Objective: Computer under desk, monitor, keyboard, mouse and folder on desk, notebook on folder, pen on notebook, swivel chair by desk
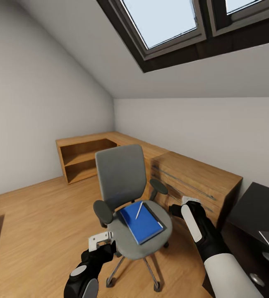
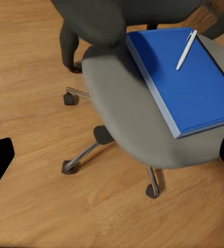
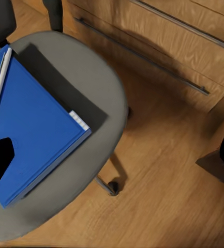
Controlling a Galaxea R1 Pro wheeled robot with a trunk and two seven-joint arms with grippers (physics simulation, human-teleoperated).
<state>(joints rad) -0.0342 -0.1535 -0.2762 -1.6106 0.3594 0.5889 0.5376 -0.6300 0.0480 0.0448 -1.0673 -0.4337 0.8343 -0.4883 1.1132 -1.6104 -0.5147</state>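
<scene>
Both end effectors hang released, holding nothing: the left end effector [image 1: 100, 241] before the swivel chair [image 1: 126, 194], the right end effector [image 1: 187, 205] beside its seat. On the seat lies the folder [image 1: 142, 223] with the pen [image 1: 139, 210] on top. Behind stands a light-wood cabinet [image 1: 192, 180]; the black worktop [image 1: 258, 211] shows at the right edge.

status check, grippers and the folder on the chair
Left gripper and right gripper open, empty, flanking the swivel chair. Folder on the seat, pen on top. Nothing blocking.

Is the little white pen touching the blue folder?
Touching. The left wrist view shows the thin white pen lying flat on the flat bright blue folder, no gap beneath it.
</scene>
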